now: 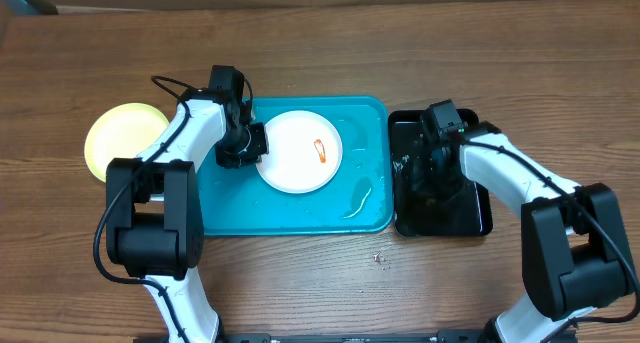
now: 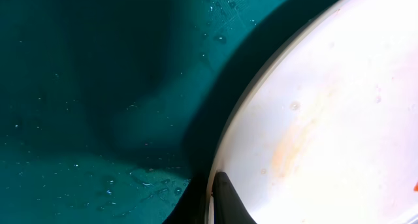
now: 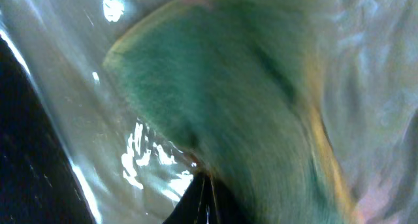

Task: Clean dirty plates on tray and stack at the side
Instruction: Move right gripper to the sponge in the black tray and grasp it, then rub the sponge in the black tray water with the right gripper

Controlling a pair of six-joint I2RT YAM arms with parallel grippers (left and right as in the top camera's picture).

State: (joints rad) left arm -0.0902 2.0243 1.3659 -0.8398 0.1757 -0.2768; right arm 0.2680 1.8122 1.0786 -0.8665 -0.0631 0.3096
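Your left gripper (image 1: 250,143) is resting a dark fingertip (image 2: 223,196) on the white plate (image 1: 295,153)'s left rim; you cannot tell whether it is clamping. The wooden table (image 1: 320,23) is carrying the wet turquoise tray (image 1: 370,113) at centre frame. The white plate is lying in it with an orange smear (image 1: 319,149). A yellow-green plate (image 1: 115,133) is sitting on the table at far left. Your right gripper (image 1: 425,168) is hanging over the black tray (image 1: 480,223) against a blurred green mass (image 3: 215,100); its grip is unreadable.

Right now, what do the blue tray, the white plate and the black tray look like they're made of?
The blue tray looks like smooth molded plastic: even turquoise color, rounded corners, water beading on it. The white plate is smooth and glossy, ceramic or melamine; I can't tell which. The black tray seems glossy plastic, judging by its bright reflections.
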